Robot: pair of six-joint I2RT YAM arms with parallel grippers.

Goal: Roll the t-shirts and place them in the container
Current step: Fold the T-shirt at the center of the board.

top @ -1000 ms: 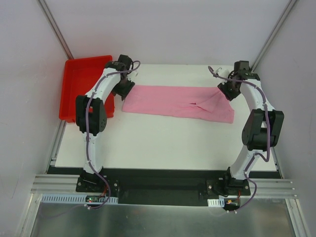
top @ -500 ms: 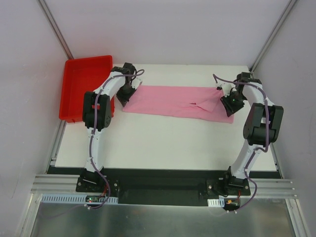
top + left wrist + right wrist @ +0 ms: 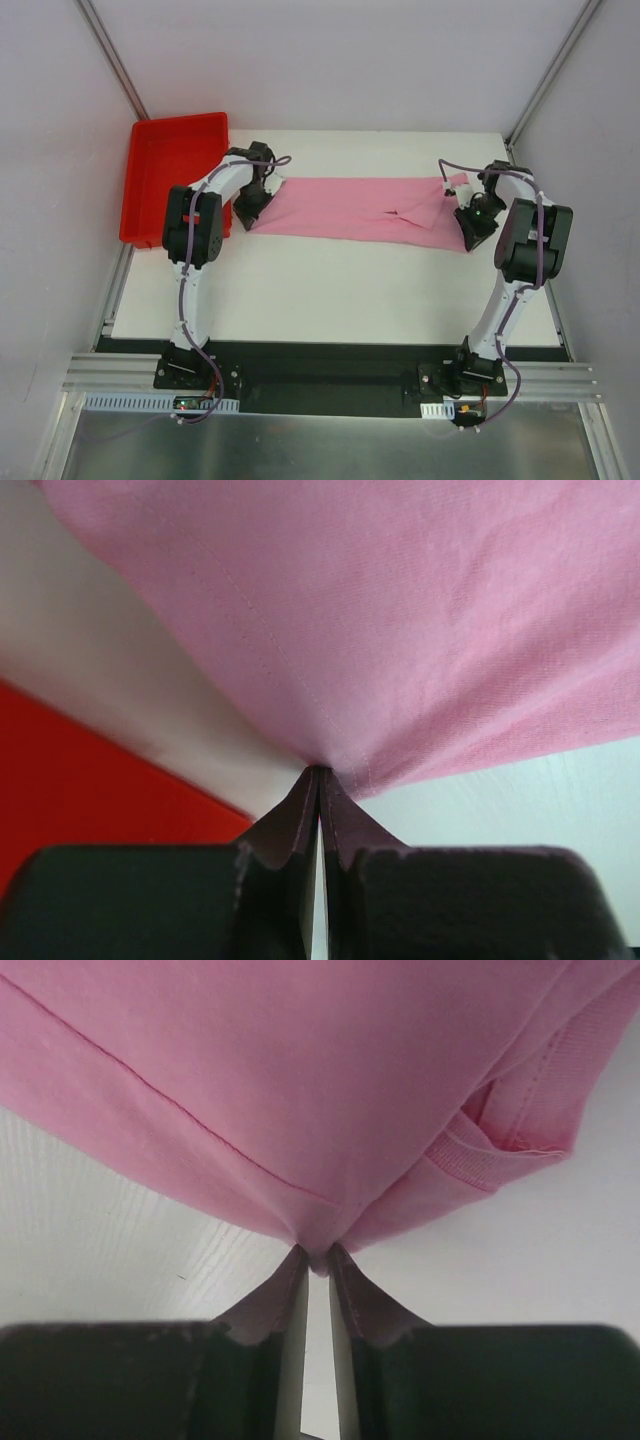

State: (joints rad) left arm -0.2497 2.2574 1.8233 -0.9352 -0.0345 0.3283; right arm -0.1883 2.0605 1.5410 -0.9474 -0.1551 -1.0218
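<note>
1. Plainly, the t-shirt (image 3: 360, 208) lies as a long pink band across the far half of the table (image 3: 330, 290), stretched between the two grippers with one end at each.
2. Its left end runs into the left gripper (image 3: 318, 780), whose jaws are closed tight on a corner of the cloth. In the left wrist view the fabric fans up and away from the fingertips, with a line of stitching rising from the pinch.
3. Its right end runs into the right gripper (image 3: 315, 1258), whose jaws stand nearly together with only a thin slit between them. A peak of the hemmed edge is nipped at their tips.
4. Ahead of that pinch and to its right a ribbed band shows; whether it is collar or cuff cannot be told.
5. A short way from the right gripper, toward the left one, a small fold creases the band.
6. Beyond the left gripper's outer side sits the red tray (image 3: 172, 175), near it and apart from the shirt.
7. Both grippers are down low at the table surface, at the cloth's near corners.
</note>
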